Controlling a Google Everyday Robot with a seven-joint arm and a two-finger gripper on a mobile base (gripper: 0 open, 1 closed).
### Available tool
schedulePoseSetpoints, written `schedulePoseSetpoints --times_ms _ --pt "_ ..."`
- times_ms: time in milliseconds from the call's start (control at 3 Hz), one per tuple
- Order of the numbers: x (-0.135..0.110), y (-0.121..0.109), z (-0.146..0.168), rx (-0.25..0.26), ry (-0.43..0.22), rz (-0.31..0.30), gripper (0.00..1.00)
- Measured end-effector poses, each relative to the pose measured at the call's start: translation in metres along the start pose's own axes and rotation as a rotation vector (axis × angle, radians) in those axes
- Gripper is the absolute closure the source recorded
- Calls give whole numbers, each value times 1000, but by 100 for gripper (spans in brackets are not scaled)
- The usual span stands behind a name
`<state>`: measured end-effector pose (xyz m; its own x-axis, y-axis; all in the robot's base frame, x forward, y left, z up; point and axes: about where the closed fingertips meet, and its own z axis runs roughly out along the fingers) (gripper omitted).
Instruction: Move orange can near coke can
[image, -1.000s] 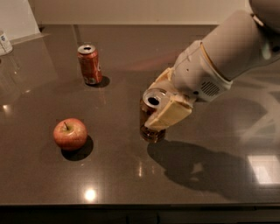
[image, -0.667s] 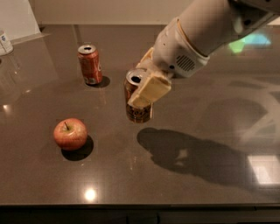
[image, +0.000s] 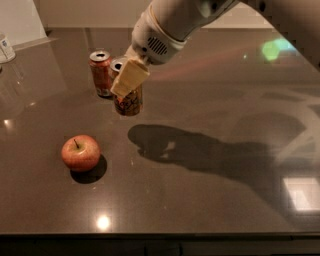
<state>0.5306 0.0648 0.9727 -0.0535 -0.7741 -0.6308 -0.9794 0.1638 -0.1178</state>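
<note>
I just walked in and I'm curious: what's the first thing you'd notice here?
The big white robot arm reaches in from the top right. Its tool grips the orange can right beside the coke can, at the back left of the dark table. A red apple sits alone at the front left.

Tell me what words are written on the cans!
The orange can, held by the gripper beside the coke can: dark script, too blurred to read.
On the coke can: pale markings, too blurred to read.
Nothing else shows writing.
</note>
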Motion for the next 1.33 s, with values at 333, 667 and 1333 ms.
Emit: schedulePoseSetpoints --times_ms 333,667,1333 --pt "-12 -27 28 17 4 37 100" --pt "-13 -49 48 40 5 62 100" --pt "-5 -79 68 92 21 89 85"
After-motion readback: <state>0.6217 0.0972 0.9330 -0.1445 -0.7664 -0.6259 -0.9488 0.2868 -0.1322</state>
